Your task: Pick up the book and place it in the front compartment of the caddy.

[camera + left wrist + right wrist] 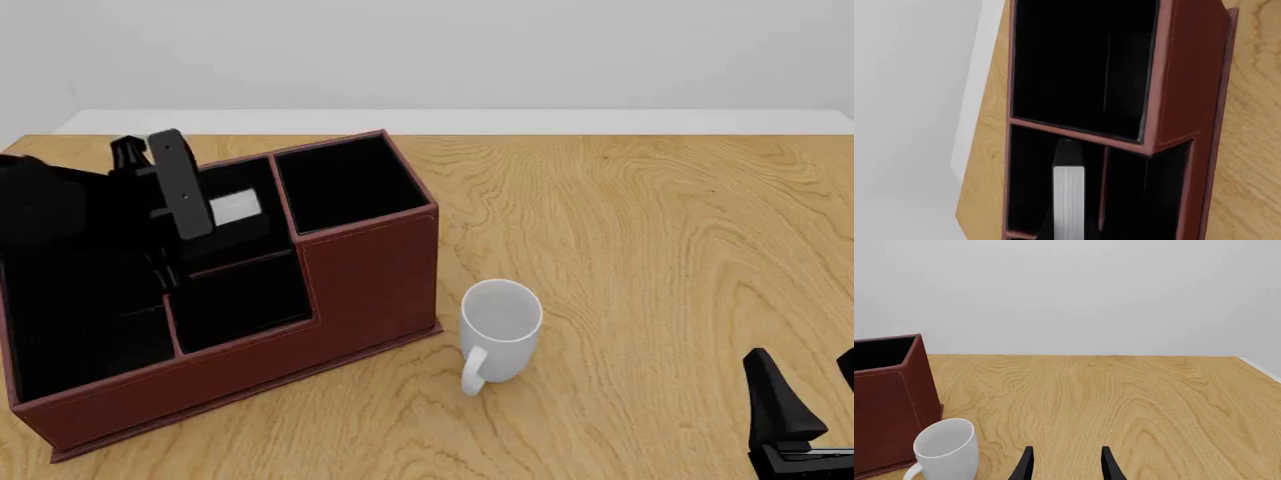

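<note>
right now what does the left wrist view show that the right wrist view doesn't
Only the left wrist view shows the book, standing on edge down inside a black-lined pocket of the caddy, white page edges facing the camera, plus the dividers between pockets.

Only the right wrist view shows the white mug standing beside the caddy's end wall, the right gripper with its fingers apart and holding nothing, and a wide stretch of bare table.

Both show the reddish-brown caddy, the wooden table and the pale wall behind.

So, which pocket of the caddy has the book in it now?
The book stands in the back middle pocket, beside the square end pocket of the caddy.
</note>
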`<control>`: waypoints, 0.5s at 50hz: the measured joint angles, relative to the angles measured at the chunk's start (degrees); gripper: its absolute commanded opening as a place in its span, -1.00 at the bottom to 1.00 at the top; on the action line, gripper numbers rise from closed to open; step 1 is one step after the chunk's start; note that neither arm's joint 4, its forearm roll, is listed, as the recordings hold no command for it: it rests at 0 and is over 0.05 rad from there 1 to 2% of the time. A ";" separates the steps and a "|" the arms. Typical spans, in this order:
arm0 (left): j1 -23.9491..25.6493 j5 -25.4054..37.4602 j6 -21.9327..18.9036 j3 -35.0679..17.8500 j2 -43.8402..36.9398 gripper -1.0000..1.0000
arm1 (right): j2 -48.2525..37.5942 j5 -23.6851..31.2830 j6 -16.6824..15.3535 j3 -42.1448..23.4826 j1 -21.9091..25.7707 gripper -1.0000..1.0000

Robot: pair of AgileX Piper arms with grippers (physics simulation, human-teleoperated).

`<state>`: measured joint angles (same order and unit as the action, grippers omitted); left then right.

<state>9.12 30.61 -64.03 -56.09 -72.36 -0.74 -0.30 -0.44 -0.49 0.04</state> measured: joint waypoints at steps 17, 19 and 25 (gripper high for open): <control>0.43 -1.88 0.79 0.66 -2.17 -1.00 | 0.00 0.00 0.01 0.00 0.00 1.00; 0.58 -2.08 0.96 0.78 -2.38 -1.00 | 0.00 0.00 0.01 0.00 0.00 1.00; 0.99 -2.72 1.44 1.31 -2.95 -1.00 | 0.00 0.00 0.00 0.00 0.00 1.00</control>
<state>10.11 27.89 -62.58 -54.78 -75.31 -0.74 -0.30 -0.44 -0.49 0.04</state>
